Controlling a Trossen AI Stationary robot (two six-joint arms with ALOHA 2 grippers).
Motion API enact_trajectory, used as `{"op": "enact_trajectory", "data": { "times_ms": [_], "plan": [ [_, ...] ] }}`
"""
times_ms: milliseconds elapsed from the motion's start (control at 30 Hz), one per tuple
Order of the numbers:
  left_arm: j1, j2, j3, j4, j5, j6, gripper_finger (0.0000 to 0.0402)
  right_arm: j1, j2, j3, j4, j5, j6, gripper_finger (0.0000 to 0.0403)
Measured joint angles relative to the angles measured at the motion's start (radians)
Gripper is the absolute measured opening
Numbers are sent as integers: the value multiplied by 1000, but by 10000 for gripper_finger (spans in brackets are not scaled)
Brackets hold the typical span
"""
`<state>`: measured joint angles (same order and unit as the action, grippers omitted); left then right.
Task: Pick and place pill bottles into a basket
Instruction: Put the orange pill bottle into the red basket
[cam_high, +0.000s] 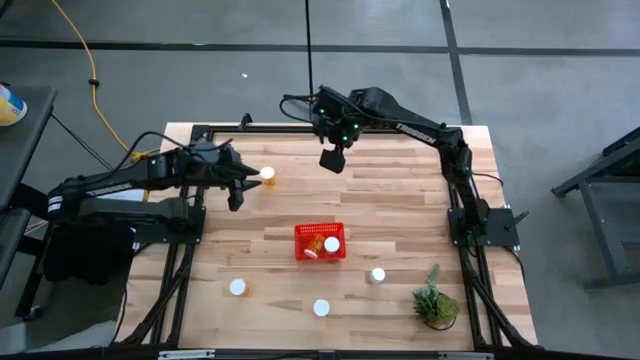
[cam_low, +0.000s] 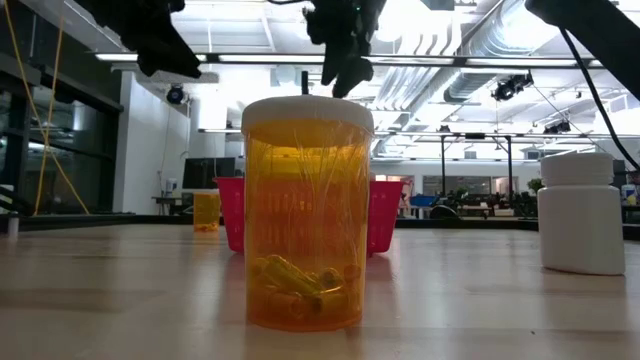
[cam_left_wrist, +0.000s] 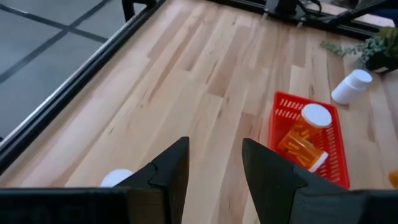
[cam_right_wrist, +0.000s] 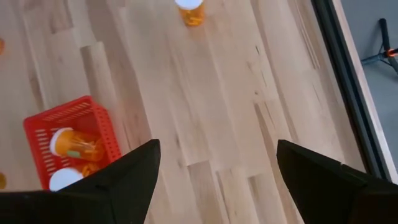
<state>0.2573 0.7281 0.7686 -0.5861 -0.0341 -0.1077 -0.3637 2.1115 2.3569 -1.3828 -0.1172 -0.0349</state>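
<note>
Probably a lab: exposed ducts (cam_low: 470, 60), concrete floor (cam_high: 560, 90).

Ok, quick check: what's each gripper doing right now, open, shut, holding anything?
Left gripper: open, empty, beside the bottle at the table's far side.
Right gripper: open wide, empty, raised beyond the basket.

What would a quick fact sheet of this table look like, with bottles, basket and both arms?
basket: red basket mid-table, two pill bottles inside
bottles outside: four, upright on the table
nearest left gripper: orange bottle
left gripper: open, empty, above the table
right gripper: open, empty, raised over the far side
extra: potted plant at a near corner
</note>
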Motion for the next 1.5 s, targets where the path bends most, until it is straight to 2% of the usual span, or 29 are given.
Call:
{"op": "enact_trajectory", "data": {
  "times_ms": [333, 533, 767, 1000, 1100, 1333, 1500],
  "plan": [
    [0, -54, -39, -5, -10, -28, 184, 26, -6, -39, -28, -27, -34, 312],
    [0, -53, -40, -37, -21, -32, 184, 23, -6, -71, 38, -26, -45, 312],
    [-2, -52, -40, 6, -21, -27, 184, 18, -6, -71, 70, -6, -44, 312],
    [-2, -52, -40, 7, -92, -20, 188, 3, -6, -71, 70, 11, -42, 312],
    [-2, -49, -40, 7, -122, -20, 210, 2, -6, -71, 70, 36, -44, 312],
    [-2, -36, -40, -25, -234, -33, 301, 1, -6, -71, 69, 61, -44, 312],
    [-2, -3, -40, -52, -260, -15, 346, -2, -6, -71, 69, 62, -37, 312]
  ]
}}
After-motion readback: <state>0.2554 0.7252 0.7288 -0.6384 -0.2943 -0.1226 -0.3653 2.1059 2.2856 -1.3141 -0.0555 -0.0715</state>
